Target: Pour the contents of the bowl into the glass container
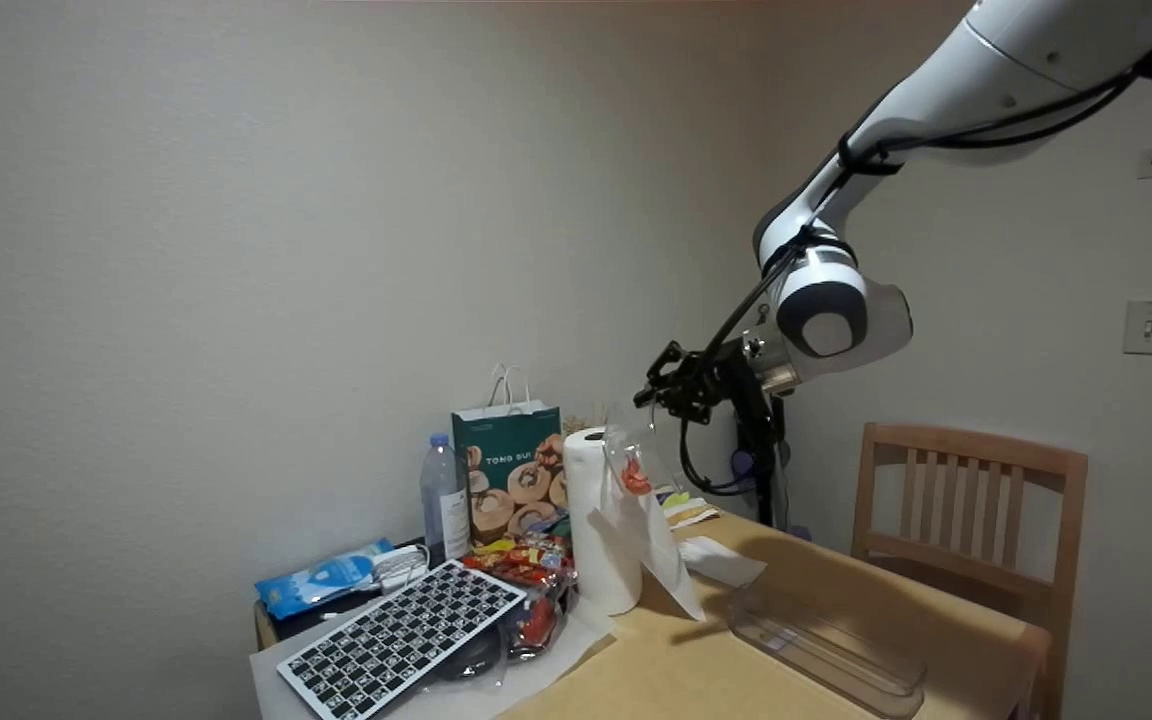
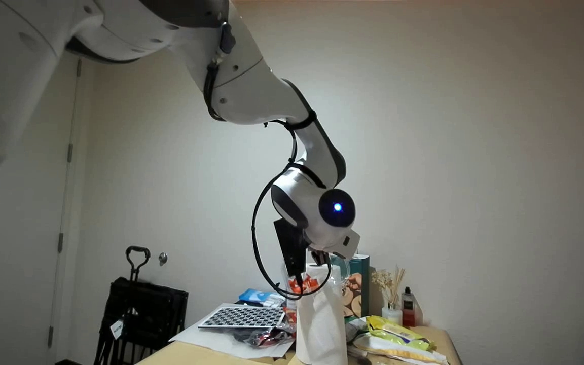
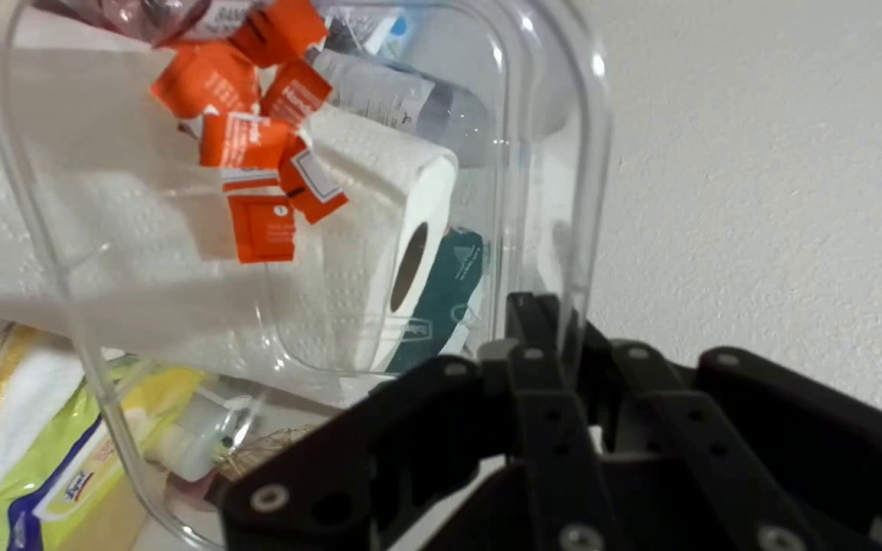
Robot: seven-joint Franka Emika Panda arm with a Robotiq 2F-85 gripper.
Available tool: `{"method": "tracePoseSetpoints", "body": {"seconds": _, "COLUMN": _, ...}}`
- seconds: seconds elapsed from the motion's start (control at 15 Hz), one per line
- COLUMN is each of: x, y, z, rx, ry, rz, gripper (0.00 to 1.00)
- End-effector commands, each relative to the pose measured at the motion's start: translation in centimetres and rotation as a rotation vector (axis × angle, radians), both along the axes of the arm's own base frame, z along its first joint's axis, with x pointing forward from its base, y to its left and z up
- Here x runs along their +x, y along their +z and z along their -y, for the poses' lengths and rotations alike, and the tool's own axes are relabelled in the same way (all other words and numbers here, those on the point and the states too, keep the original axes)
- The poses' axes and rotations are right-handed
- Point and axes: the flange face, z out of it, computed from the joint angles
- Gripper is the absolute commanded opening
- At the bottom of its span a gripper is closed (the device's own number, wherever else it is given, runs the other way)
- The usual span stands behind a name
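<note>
So, at the far side of the table [image 1: 676, 670] you have the green paper bag [image 1: 508, 445], its contents hidden, and well apart, on that table, the clear glass container [image 1: 836, 655], a pale patch [image 1: 781, 638] near one end too small to identify. Your gripper [image 3: 539, 306] is clamped on the side of the clear bowl [image 3: 594, 176], held off the table with orange-red packets [image 3: 246, 141] bunched inside; you can barely trace its outline in both exterior views, the wrist view cuts off its upper edge, and the packets' print blurs.
</note>
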Motion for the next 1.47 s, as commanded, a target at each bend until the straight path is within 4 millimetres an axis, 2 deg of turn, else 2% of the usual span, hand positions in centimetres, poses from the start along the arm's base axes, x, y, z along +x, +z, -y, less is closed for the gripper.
{"method": "tracePoseSetpoints", "body": {"seconds": 0.0, "x": 0.0, "y": 0.1, "z": 0.0, "rx": -0.001, "ry": 0.001, "rz": -0.001, "gripper": 0.07}}
{"method": "tracePoseSetpoints", "body": {"seconds": 0.13, "x": 0.1, "y": 0.6, "z": -0.4, "rx": -0.004, "ry": 0.006, "rz": 0.006, "gripper": 0.07}}
{"method": "tracePoseSetpoints", "body": {"seconds": 0.2, "x": -0.1, "y": 0.8, "z": -0.1, "rx": 0.058, "ry": 0.033, "rz": 0.027, "gripper": 0.02}}
{"method": "tracePoseSetpoints", "body": {"seconds": 0.33, "x": -1.0, "y": 0.7, "z": 1.6, "rx": 0.138, "ry": 0.061, "rz": 0.147, "gripper": 0.02}}
{"method": "tracePoseSetpoints", "body": {"seconds": 0.6, "x": -4.2, "y": -0.7, "z": 5.3, "rx": 0.291, "ry": 0.103, "rz": 0.285, "gripper": 0.02}}
{"method": "tracePoseSetpoints", "body": {"seconds": 0.73, "x": -6.4, "y": -0.9, "z": 7.2, "rx": 0.356, "ry": 0.137, "rz": 0.359, "gripper": 0.02}}
{"method": "tracePoseSetpoints", "body": {"seconds": 0.93, "x": -9.6, "y": -1.6, "z": 9.1, "rx": 0.425, "ry": 0.142, "rz": 0.391, "gripper": 0.02}}
{"method": "tracePoseSetpoints", "body": {"seconds": 1.13, "x": -11.8, "y": -2.7, "z": 9.9, "rx": 0.445, "ry": 0.107, "rz": 0.371, "gripper": 0.02}}
{"method": "tracePoseSetpoints", "body": {"seconds": 1.4, "x": -13.5, "y": -3.7, "z": 10.4, "rx": 0.455, "ry": 0.068, "rz": 0.349, "gripper": 0.02}}
